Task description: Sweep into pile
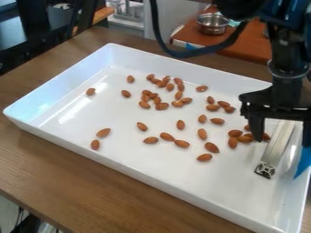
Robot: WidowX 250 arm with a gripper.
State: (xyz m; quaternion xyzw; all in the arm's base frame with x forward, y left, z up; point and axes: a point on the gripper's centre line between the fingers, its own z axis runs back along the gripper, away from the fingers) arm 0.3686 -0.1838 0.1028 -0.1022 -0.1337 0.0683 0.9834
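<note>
Camera view: brown, smooth almonds (202,134), scattered singly and in loose clusters across the white tray (146,159), densest toward its far long edge. Arm (287,68) hangs near-vertical over the tray's right end. Tool (282,142) spread wide above a slanting silver bar (278,145); contact with it cannot be told.

I see the white tray (231,191) lit brightly, pale streaks of glare crossing its floor toward the view's left; faint, soft shadows edge the almonds (204,157), and the upper-left background looks dim to me.
</note>
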